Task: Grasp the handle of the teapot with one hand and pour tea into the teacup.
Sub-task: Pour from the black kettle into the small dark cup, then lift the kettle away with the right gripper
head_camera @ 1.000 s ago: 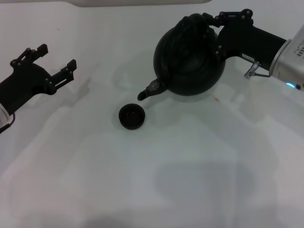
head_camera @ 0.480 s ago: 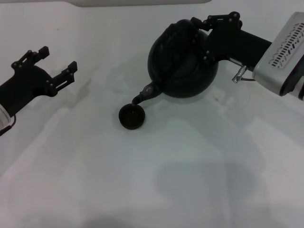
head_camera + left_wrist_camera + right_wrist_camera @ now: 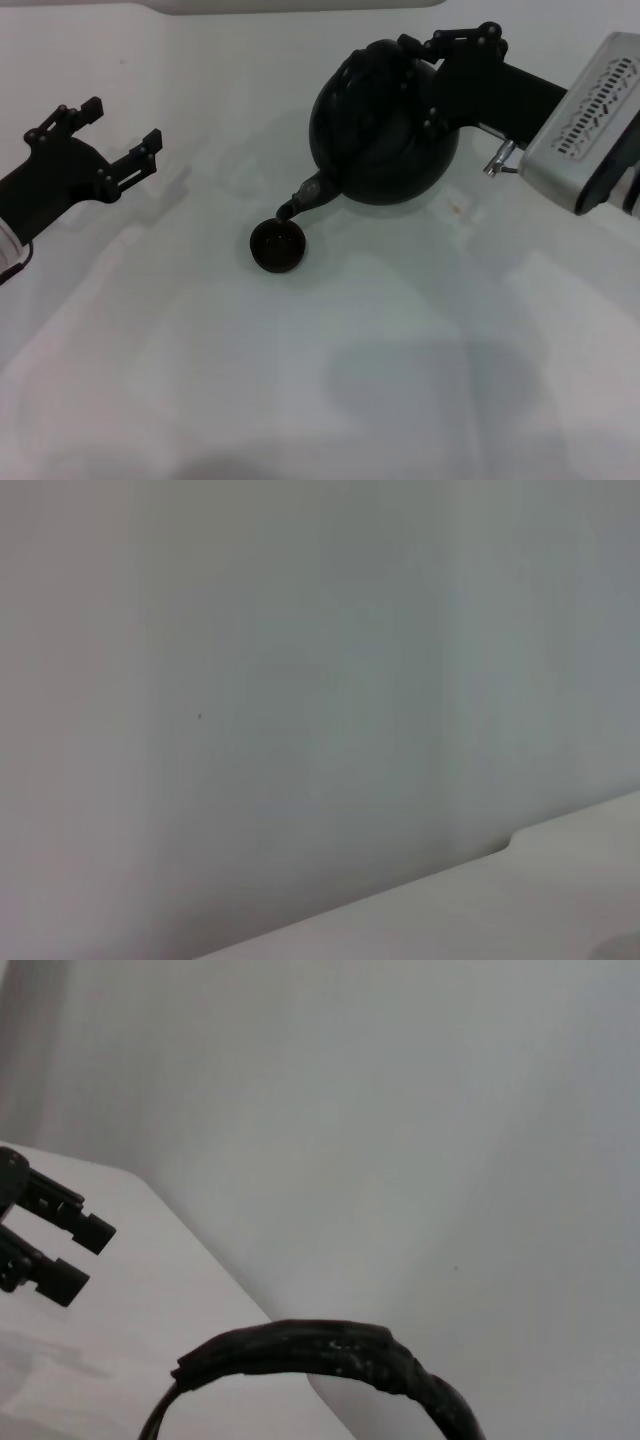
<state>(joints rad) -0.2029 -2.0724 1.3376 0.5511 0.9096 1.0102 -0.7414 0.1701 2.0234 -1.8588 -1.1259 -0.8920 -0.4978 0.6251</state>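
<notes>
Head view, teapot (image 3: 385, 135) tilted, spout over teacup (image 3: 277, 246) (contents unseen)

One teapot (image 3: 385, 135) with one handle (image 3: 330, 1352), one teacup (image 3: 277, 245), two grippers: left (image 3: 112, 136), right (image 3: 452, 50).

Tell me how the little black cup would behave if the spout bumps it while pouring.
The teacup looks tiny next to the teapot, so it is probably light and would slide on the smooth white table rather than resist. Being low and bowl-like, it seems unlikely to tip. The spout sits right at its rim, so a nudge is plausible.
</notes>
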